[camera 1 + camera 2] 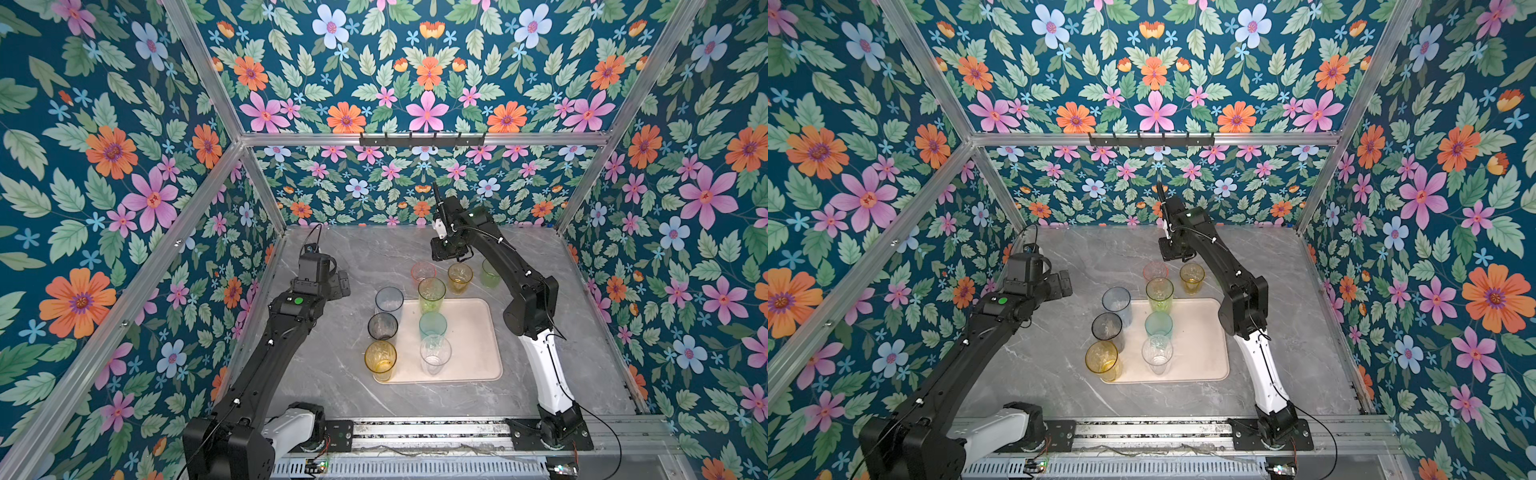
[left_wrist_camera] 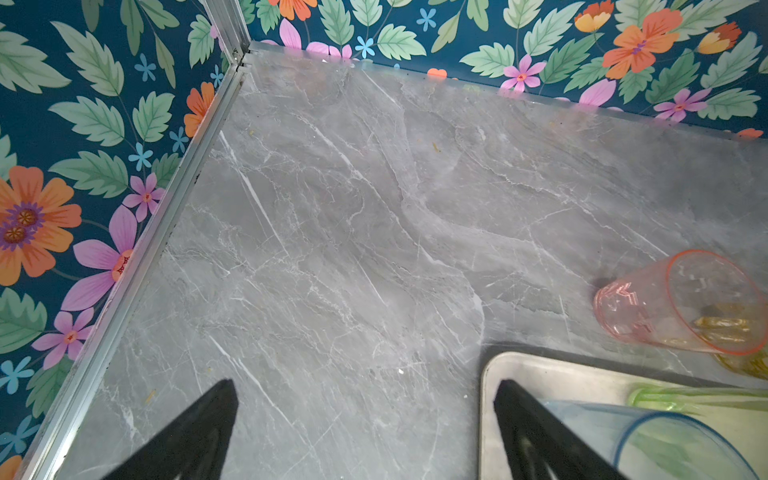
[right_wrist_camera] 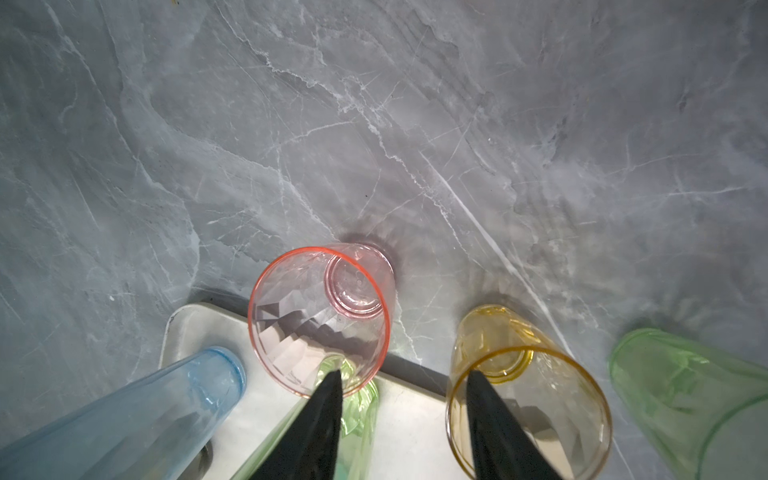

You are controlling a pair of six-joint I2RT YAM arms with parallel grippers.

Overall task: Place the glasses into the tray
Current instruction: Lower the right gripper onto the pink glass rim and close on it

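Note:
The pale tray (image 1: 469, 332) (image 1: 1200, 332) lies mid-table and holds several glasses: tall blue (image 1: 389, 301), grey (image 1: 382, 326), tall amber (image 1: 380, 359), tall green (image 1: 432, 293), teal (image 1: 432, 324) and clear (image 1: 435, 353). Behind the tray, a pink glass (image 1: 423, 272) (image 3: 320, 320), a short amber glass (image 1: 459, 276) (image 3: 536, 399) and a short green glass (image 1: 490, 272) (image 3: 690, 399) stand on the table. My right gripper (image 1: 453, 261) (image 3: 403, 376) hangs open above the gap between the pink and short amber glasses, holding nothing. My left gripper (image 1: 344, 284) (image 2: 365, 386) is wide open and empty, left of the tray's far corner (image 2: 540, 374).
The grey marble table (image 1: 332, 374) is boxed in by floral walls and aluminium frame rails (image 2: 137, 266) at the left, back and right. A black hook rail (image 1: 422, 139) hangs on the back wall. Both arm bases sit on the front rail (image 1: 428, 432).

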